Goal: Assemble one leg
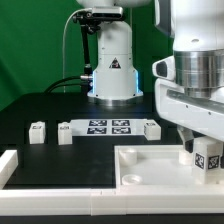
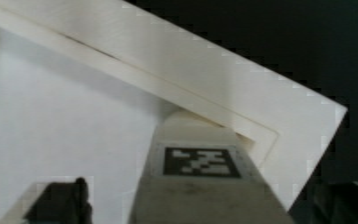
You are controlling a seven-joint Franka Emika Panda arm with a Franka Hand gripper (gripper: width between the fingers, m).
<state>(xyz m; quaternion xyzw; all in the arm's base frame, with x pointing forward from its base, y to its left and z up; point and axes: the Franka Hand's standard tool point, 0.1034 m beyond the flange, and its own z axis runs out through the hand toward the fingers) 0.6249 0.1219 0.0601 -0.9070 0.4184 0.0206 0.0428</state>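
Observation:
A leg [image 1: 208, 157], a small white post with a black-and-white tag, stands upright on the large white square board [image 1: 150, 168] near its corner at the exterior view's right. My gripper [image 1: 198, 148] is low over it. In the wrist view the leg [image 2: 201, 160] stands between the two dark fingers [image 2: 59, 200], with a gap showing on each side. The gripper [image 2: 202, 205] is open around the leg. The board's raised rim [image 2: 176, 85] runs just in front of the leg in the exterior view.
Three more legs stand on the black table: two [image 1: 38, 131] [image 1: 64, 131] to the exterior view's left of the marker board [image 1: 108, 127] and one [image 1: 152, 128] to its right. The robot base [image 1: 112, 70] is at the back. A white block [image 1: 8, 165] lies at the front left.

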